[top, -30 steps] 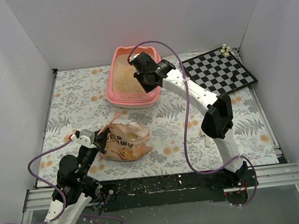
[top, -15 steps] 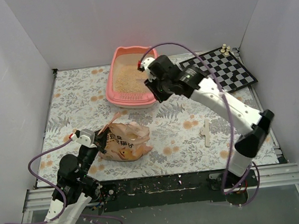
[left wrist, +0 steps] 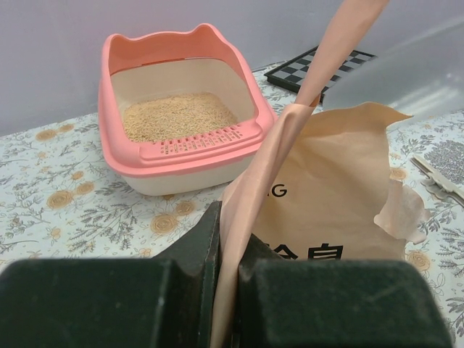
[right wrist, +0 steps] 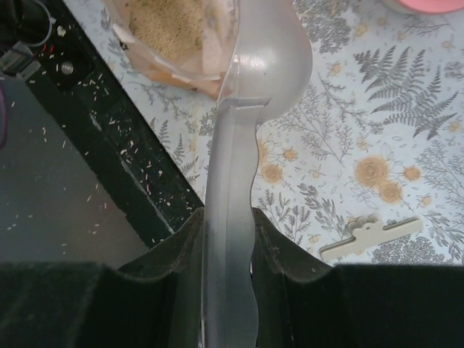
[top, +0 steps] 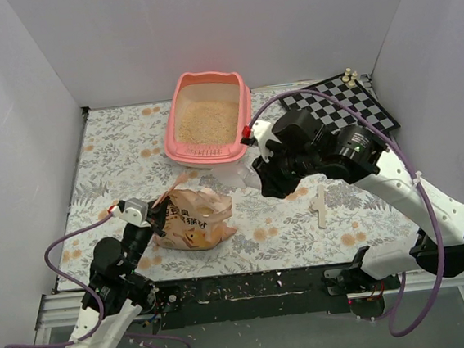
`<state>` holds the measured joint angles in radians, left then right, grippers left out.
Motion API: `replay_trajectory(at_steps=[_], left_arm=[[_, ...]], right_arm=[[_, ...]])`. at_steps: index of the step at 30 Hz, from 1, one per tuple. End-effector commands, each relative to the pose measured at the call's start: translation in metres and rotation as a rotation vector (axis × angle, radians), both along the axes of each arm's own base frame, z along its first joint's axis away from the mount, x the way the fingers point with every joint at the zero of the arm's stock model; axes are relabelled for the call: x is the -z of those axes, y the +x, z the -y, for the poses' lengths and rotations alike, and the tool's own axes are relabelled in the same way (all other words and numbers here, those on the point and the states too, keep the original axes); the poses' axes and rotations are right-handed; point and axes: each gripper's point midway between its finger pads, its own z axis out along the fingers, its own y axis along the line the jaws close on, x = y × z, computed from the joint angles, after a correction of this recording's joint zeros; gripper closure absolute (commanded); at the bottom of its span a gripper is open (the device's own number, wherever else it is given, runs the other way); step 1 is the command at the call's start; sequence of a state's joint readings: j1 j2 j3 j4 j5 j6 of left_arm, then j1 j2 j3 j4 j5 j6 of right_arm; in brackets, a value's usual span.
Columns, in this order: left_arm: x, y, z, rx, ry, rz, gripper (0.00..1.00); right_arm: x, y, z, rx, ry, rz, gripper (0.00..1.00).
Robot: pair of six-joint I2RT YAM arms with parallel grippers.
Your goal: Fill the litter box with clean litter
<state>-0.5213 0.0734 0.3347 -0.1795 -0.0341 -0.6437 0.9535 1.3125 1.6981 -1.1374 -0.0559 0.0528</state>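
Litter (top: pixel 206 120) lies in the pink litter box (top: pixel 205 150). Just off its slotted end, a scoop (right wrist: pixel 250 80) is clamped in the right gripper (right wrist: pixel 229 217), bowl aimed at the bag (top: pixel 194 220) beyond, which is pinched by the left gripper (left wrist: pixel 228 239).

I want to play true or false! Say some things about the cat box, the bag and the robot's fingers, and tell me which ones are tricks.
1. The litter box has litter in it. True.
2. The left fingers pinch the edge of the bag. True.
3. The right fingers hold nothing. False: they grip the clear scoop by its handle.
4. The chessboard lies inside the litter box. False: it lies on the table, off to the box's right.
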Motion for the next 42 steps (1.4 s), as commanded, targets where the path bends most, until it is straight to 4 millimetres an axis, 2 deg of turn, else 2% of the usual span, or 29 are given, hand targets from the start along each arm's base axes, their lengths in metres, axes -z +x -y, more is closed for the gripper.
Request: replay_trajectory(at_steps=[1,6,15,23,25,29,35,39,42], left_arm=[[-0.04,0.0,-0.008,-0.038,-0.077,0.111,1.0],[-0.04,0.0,-0.006,-0.028,-0.072,0.11,1.0],[-0.042,-0.002,-0.005,-0.021,-0.075,0.115,1.0],[-0.044,-0.004,-0.006,-0.015,-0.081,0.128,1.0],[-0.045,-0.005,-0.006,-0.012,-0.085,0.133,1.0],[-0.048,-0.007,-0.006,-0.008,-0.091,0.142,1.0],[-0.05,-0.01,-0.006,-0.002,-0.098,0.155,1.0],[-0.051,-0.011,-0.007,-0.004,-0.103,0.161,1.0],[-0.052,-0.012,-0.007,-0.002,-0.105,0.164,1.0]], right_arm=[[0.014,-0.021,-0.011,-0.07,-0.027,-0.065,0.99],[0.025,-0.026,-0.025,-0.112,-0.049,-0.083,0.99],[0.058,-0.038,-0.052,-0.21,-0.102,-0.197,0.99],[0.074,-0.047,-0.09,-0.298,-0.05,-0.334,0.99],[0.075,-0.04,-0.099,-0.286,-0.032,-0.336,0.99],[0.063,-0.021,-0.12,-0.226,0.042,-0.321,0.99],[0.05,0.008,-0.141,-0.135,0.129,-0.327,0.99],[0.046,0.03,-0.146,-0.03,0.197,-0.334,0.99],[0.051,0.046,-0.141,0.056,0.254,-0.365,0.99]])
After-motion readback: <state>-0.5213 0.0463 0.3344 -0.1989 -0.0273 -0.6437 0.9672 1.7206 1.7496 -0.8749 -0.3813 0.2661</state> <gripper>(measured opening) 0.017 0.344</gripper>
